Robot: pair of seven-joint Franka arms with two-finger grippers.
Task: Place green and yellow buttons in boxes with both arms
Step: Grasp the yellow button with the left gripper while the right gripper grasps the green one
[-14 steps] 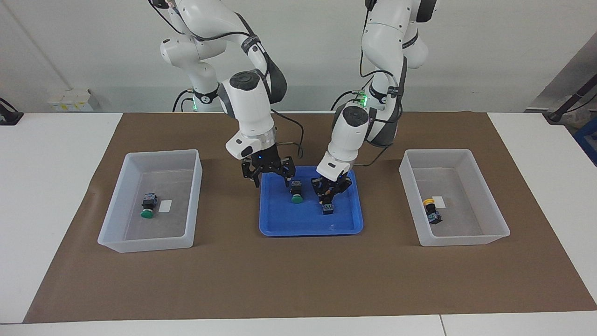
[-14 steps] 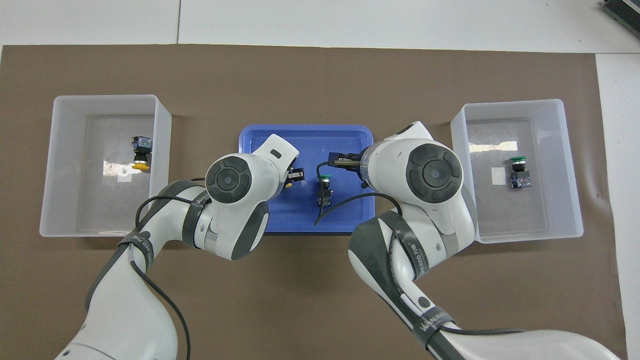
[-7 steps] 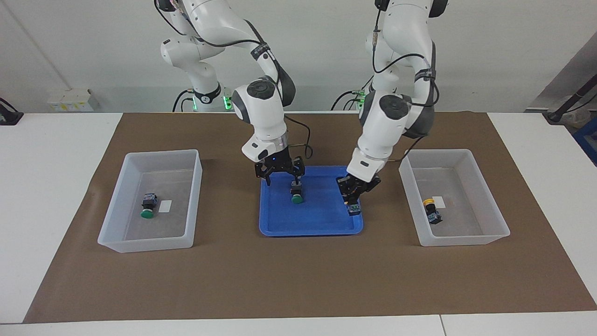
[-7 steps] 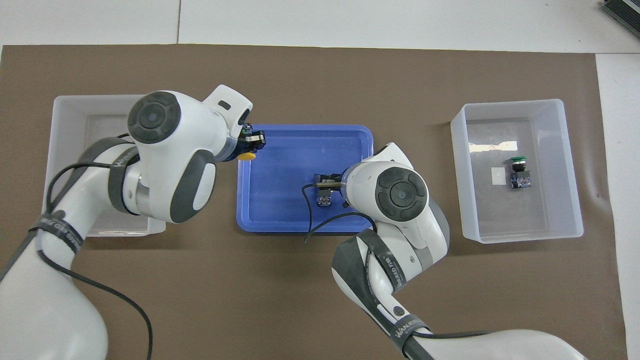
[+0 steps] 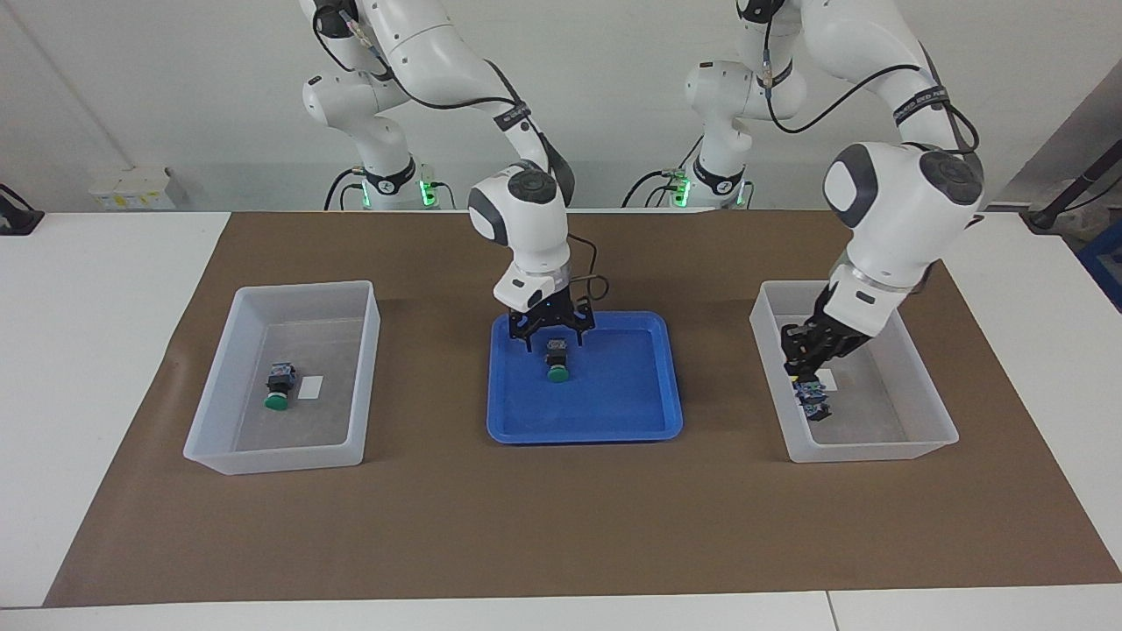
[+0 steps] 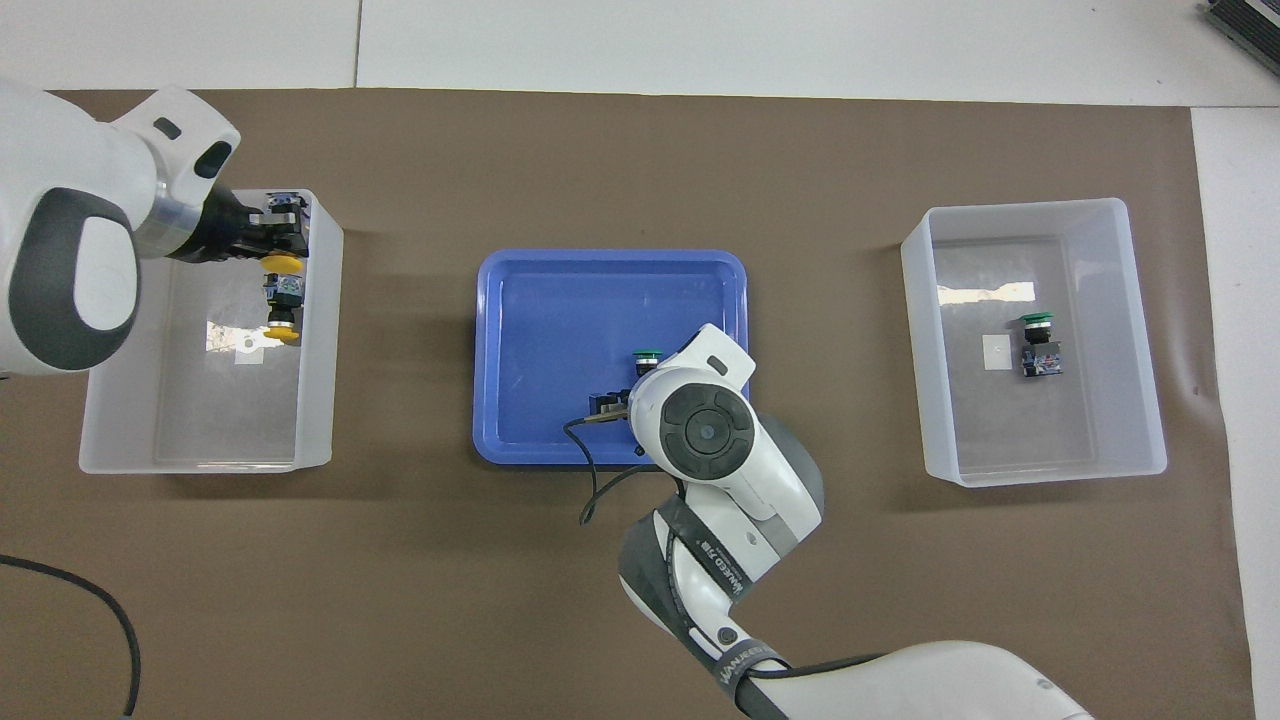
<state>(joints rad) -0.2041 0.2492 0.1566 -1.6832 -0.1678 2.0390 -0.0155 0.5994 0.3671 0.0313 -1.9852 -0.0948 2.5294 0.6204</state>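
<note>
Since a second ago our left gripper (image 5: 805, 372) has carried its pinched yellow button (image 6: 277, 264) over the box (image 5: 929, 421), while our right gripper (image 5: 552, 337) (fingers spread) straddles the green button (image 5: 557, 361).

1. The facing view looks from high across the table toward the two robot bases — wide enough to take in the whole brown mat (image 5: 561, 526).
2. The overhead view looks steeply down from above the robots' end — half a turn around.
3. Both share the blue tray (image 5: 614, 412) (image 6: 540, 300) and both bins.
</note>
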